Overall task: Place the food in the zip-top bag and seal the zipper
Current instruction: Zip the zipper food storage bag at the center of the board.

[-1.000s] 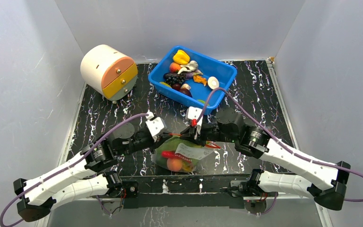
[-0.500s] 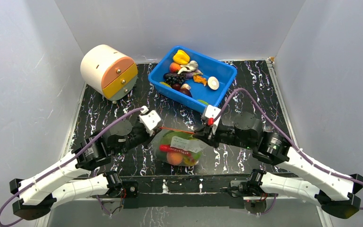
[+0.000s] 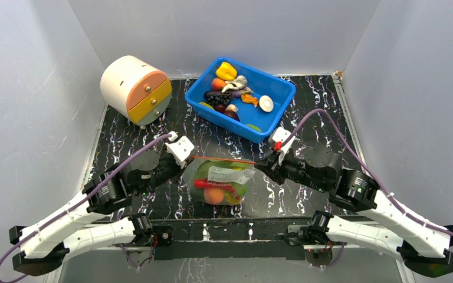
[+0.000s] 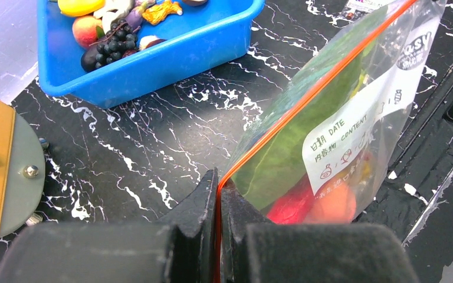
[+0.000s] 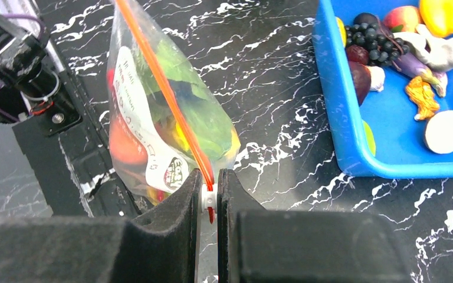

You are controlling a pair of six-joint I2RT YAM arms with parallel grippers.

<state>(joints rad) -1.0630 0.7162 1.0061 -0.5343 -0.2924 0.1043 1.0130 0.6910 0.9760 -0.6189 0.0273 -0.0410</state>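
Observation:
The clear zip-top bag (image 3: 219, 181) hangs between my two grippers over the table's near middle, its orange-red zipper (image 3: 221, 160) stretched taut along the top. Inside it I see green leaves (image 4: 283, 153), a red chili (image 3: 207, 185), an orange-pink peach (image 3: 214, 195) and something yellow. My left gripper (image 3: 184, 162) is shut on the zipper's left end (image 4: 218, 183). My right gripper (image 3: 262, 164) is shut on the white slider (image 5: 210, 197) at the zipper's right end. The bag also shows in the right wrist view (image 5: 153, 118).
A rigid blue bin (image 3: 283, 94) with several more toy foods stands at the back middle, just behind the bag. A round white drawer unit (image 3: 133, 88) with orange and yellow fronts stands at the back left. The black marbled table's front rail (image 3: 230, 227) is below the bag.
My right gripper has moved right along the zipper, away from the left gripper. The left gripper has drawn back left. The bag is now stretched wider and its orange strip is straight.

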